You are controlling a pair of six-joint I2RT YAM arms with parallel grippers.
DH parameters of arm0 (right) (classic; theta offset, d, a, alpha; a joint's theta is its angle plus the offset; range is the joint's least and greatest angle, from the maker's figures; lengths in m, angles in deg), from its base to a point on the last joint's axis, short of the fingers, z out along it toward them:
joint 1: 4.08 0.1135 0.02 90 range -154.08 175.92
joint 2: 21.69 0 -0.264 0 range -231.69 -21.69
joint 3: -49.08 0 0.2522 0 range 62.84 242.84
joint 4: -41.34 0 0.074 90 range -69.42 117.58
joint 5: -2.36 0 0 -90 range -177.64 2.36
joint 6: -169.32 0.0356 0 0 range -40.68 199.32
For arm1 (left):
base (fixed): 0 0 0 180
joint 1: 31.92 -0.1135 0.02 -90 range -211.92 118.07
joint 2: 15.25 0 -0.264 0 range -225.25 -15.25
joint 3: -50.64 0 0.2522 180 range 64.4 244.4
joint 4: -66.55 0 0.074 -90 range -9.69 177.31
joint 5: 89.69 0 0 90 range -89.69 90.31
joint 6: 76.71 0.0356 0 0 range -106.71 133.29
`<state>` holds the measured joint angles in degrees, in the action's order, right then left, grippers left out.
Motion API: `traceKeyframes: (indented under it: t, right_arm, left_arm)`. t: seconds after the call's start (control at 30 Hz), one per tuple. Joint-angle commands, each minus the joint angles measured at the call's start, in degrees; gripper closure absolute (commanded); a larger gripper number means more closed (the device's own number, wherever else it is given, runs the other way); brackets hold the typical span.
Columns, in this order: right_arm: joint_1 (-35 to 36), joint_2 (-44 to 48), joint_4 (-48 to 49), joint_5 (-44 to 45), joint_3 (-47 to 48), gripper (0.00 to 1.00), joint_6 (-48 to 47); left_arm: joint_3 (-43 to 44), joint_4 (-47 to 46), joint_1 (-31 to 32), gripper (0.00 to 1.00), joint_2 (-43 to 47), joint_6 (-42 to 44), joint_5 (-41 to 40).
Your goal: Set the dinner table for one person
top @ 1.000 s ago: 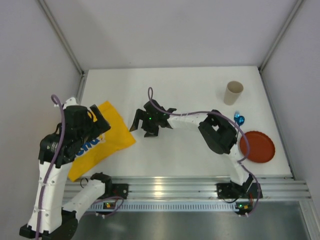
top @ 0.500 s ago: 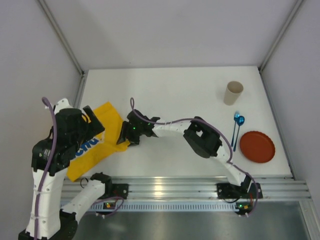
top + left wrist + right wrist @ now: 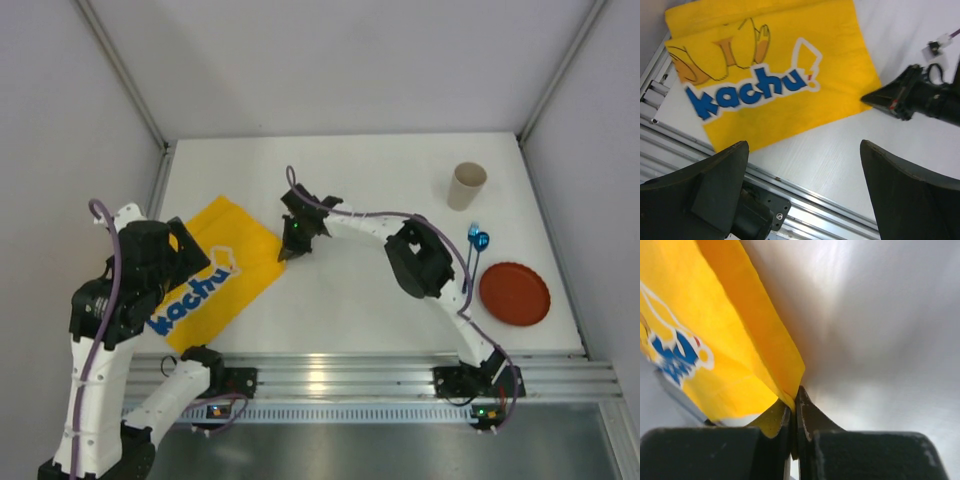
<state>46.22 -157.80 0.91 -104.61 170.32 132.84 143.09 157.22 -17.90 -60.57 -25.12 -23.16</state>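
A yellow cloth mat (image 3: 215, 280) with blue "kachu" lettering lies on the left part of the white dinner table (image 3: 350, 300). My right gripper (image 3: 285, 252) reaches across to the mat's right corner and is shut on it. In the right wrist view the yellow corner (image 3: 785, 370) is pinched between the closed fingers of the right gripper (image 3: 796, 392). My left gripper (image 3: 805, 200) hovers open over the table's near left edge, holding nothing. Its view shows the mat (image 3: 775, 75) and the right gripper (image 3: 880, 97) at the corner.
A beige cup (image 3: 466, 185) lies at the back right. Blue cutlery (image 3: 474, 255) lies beside a red plate (image 3: 514, 294) at the right edge. An aluminium rail (image 3: 350, 375) runs along the table's near edge.
My right gripper came to the mat's right corner, shut on it and drew it right and away. The mat now lies wider, its lettering showing. The left arm shifted slightly.
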Motion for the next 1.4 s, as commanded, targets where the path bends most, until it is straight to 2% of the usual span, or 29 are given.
traceKeyframes:
  t: [0.0, 0.03, 0.07, 0.1, 0.17, 0.2, 0.27, 0.37, 0.4, 0.47, 0.5, 0.53, 0.6, 0.7, 0.9, 1.0, 1.1, 1.3, 1.33, 1.37]
  right_arm:
    - [-9.5, 4.8, -25.6, 11.5, 12.2, 1.0, -14.7]
    - [-11.3, 6.3, -31.0, 16.0, 14.1, 1.0, -16.2]
    - [-13.3, 6.9, -32.5, 18.2, 15.6, 0.92, -19.0]
    - [-17.0, 7.5, -33.5, 19.8, 18.7, 0.69, -20.5]
    - [-19.6, 7.3, -35.9, 24.0, 23.3, 0.13, -24.7]
    - [-20.8, 6.8, -36.7, 26.5, 27.3, 0.01, -26.0]
    - [-21.2, 7.1, -38.1, 27.0, 28.6, 0.0, -27.2]
    - [-20.9, 12.8, -34.9, 22.9, 18.7, 0.0, -25.1]
    - [-20.4, 15.1, -33.4, 21.6, 9.5, 0.0, -24.1]
    - [-20.2, 22.5, -26.3, 15.6, -0.6, 0.0, -20.4]
    - [-20.2, 25.2, -23.5, 11.1, -10.7, 0.0, -19.1]
    - [-20.2, 29.6, -18.3, 9.1, -15.2, 0.0, -17.8]
    - [-20.1, 33.1, -14.1, 5.3, -25.1, 0.0, -14.9]
    - [-20.2, 36.7, -7.7, 2.5, -32.7, 0.0, -13.1]
    - [-20.2, 32.6, 8.5, -5.2, -38.5, 0.0, -7.9]
    - [-20.3, 27.5, 18.3, -7.5, -38.2, 0.0, -4.1]
    - [-20.2, 24.5, 21.6, -8.5, -35.9, 0.0, -1.1]
    - [-19.4, 18.2, 21.8, -9.3, -31.0, 0.05, 0.9]
    - [-19.3, 17.3, 21.8, -9.5, -30.7, 0.07, 1.1]
    - [-18.8, 16.9, 21.8, -9.7, -30.0, 0.14, 1.2]
  left_arm:
    - [0.1, 0.1, 0.2, 0.02, -1.8, -1.3, -1.3]
    - [0.2, -0.6, 0.2, 0.02, -2.8, -1.5, -1.3]
    - [0.2, -1.0, 0.2, 0.02, -3.5, -1.7, -1.2]
    - [0.2, -1.4, 0.2, 0.02, -4.0, -2.1, -1.1]
    - [-0.2, -2.5, 0.2, 0.02, -5.6, -2.6, -1.2]
    - [-0.4, -3.1, 0.2, 0.02, -5.9, -3.1, -1.1]
    - [-1.3, -4.6, 0.2, 0.02, -7.1, -3.2, -0.5]
    - [-2.8, -7.2, 0.2, 0.02, -8.8, -3.8, 0.7]
    - [-3.4, -8.8, 0.2, 0.02, -9.3, -4.1, 1.0]
    - [-4.7, -10.1, 0.2, 0.02, -10.7, -4.4, 1.8]
    - [-5.0, -11.2, 0.2, 0.02, -11.1, -4.4, 2.1]
    - [-5.3, -11.8, 0.2, 0.02, -11.9, -4.4, 2.3]
    - [-5.6, -12.5, 0.2, 0.02, -12.5, -4.1, 2.4]
    - [-5.8, -13.4, 0.2, 0.02, -13.3, -4.0, 2.5]
    - [-7.1, -13.5, 0.2, 0.02, -13.0, -4.3, 3.5]
    - [-7.5, -13.1, 0.2, 0.02, -12.4, -4.3, 3.9]
    - [-7.9, -13.0, 0.2, 0.02, -12.1, -3.8, 4.9]
    - [-7.1, -14.2, 0.1, 0.02, -13.3, -2.7, 5.9]
    - [-6.5, -14.6, 0.1, 0.02, -14.2, -2.5, 5.9]
    - [-6.2, -15.1, 0.0, 0.02, -14.9, -1.5, 5.8]
